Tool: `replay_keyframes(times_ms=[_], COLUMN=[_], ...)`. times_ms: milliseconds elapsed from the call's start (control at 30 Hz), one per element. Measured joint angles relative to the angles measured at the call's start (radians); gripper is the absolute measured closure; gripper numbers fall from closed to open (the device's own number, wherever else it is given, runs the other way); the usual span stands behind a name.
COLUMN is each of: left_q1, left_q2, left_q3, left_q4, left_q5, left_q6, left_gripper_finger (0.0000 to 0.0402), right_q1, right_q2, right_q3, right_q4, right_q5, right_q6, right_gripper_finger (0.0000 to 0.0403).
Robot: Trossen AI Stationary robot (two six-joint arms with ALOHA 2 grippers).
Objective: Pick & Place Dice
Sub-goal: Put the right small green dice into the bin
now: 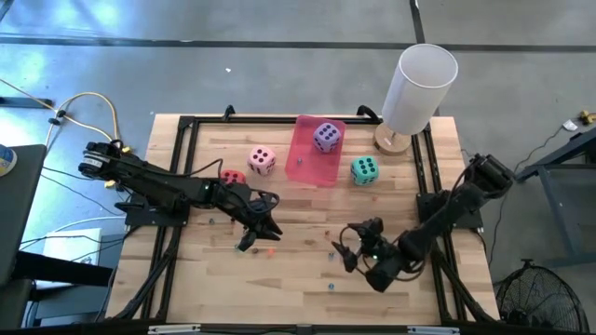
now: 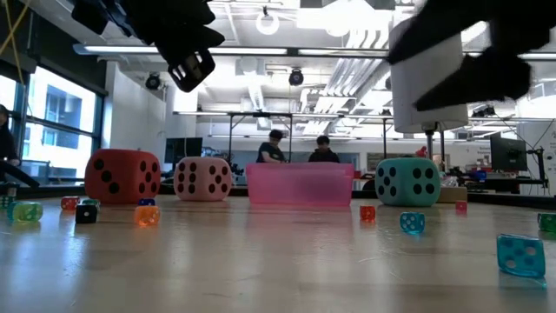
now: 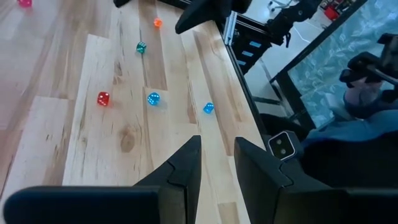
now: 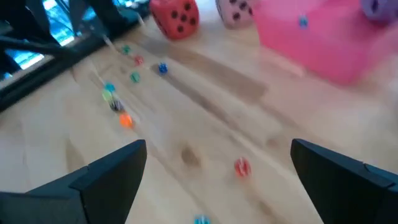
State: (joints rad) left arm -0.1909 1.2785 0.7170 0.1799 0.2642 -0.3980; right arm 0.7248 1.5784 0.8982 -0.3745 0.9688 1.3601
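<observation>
High view: the left pincer hangs over bare bench near the middle-left, fingers drawn almost together with only a slim gap and holding nothing; the right pincer sits over the near right part, fingers spread wide and empty, as its own wrist view confirms. Just behind the left arm lies the red die, partly hidden by it; the pink die stands a little farther back, beside the pink tray. The purple die already rests inside that tray, and the teal die stands just outside its right wall. We judge the left arm to be standing still and the right arm to be moving back toward the near right, away from the teal die. To pick up a next die well we would open the left fingers fully first, come down square over two flat faces, and close gently, since the cubes look soft and may squash or roll. Small coloured dice scattered nearby should stay clear of the fingers. All four cubes show dark pips.
</observation>
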Motion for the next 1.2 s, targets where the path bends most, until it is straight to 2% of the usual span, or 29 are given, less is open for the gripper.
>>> replay_keyframes(times_ms=[233,300,433,533,700,767,833,967,1100,1200], left_q1=[0.0,0.0,0.0,0.0,-0.011,-0.011,-0.011,-0.01,-0.01,-0.01], left_q2=[0.0,0.0,0.0,0.0,0.0,0.0,0.0,0.0,0.0,0.0], left_q3=[0.0,0.0,0.0,0.0,0.0,0.0,0.0,0.0,0.0,0.0], left_q4=[0.0,0.0,0.0,0.0,0.0,0.0,0.0,0.0,0.0,0.0], left_q5=[-0.002,-0.011,-0.058,-0.065,-0.064,-0.063,-0.063,-0.063,-0.063,-0.063], left_q6=[0.0,-0.001,-0.002,-0.01,-0.019,-0.021,-0.021,-0.021,-0.021,-0.021], left_gripper_finger=[0.031,0.031,0.031,0.031,0.031,0.031,0.031,0.031,0.031,0.031], right_q1=[0.121,0.155,0.187,0.187,0.179,0.173,0.165,0.157,0.157,0.143], right_q2=[0.0,0.0,0.0,0.0,0.0,0.0,0.0,0.005,0.017,0.016], right_q3=[0.0,0.0,0.0,0.0,0.0,0.0,0.0,0.0,0.0,0.0], right_q4=[-0.384,-0.463,-0.448,-0.394,-0.195,-0.131,-0.114,-0.125,-0.166,-0.209], right_q5=[-0.041,-0.041,-0.041,-0.042,-0.03,-0.065,-0.158,-0.338,-0.376,-0.407], right_q6=[0.425,0.499,0.458,0.328,0.08,0.014,-0.019,0.046,0.236,0.278], right_gripper_finger=[0.0011,0.0011,0.0011,0.0011,0.0011,0.0011,0.0011,0.0011,0.0011,0.0011])
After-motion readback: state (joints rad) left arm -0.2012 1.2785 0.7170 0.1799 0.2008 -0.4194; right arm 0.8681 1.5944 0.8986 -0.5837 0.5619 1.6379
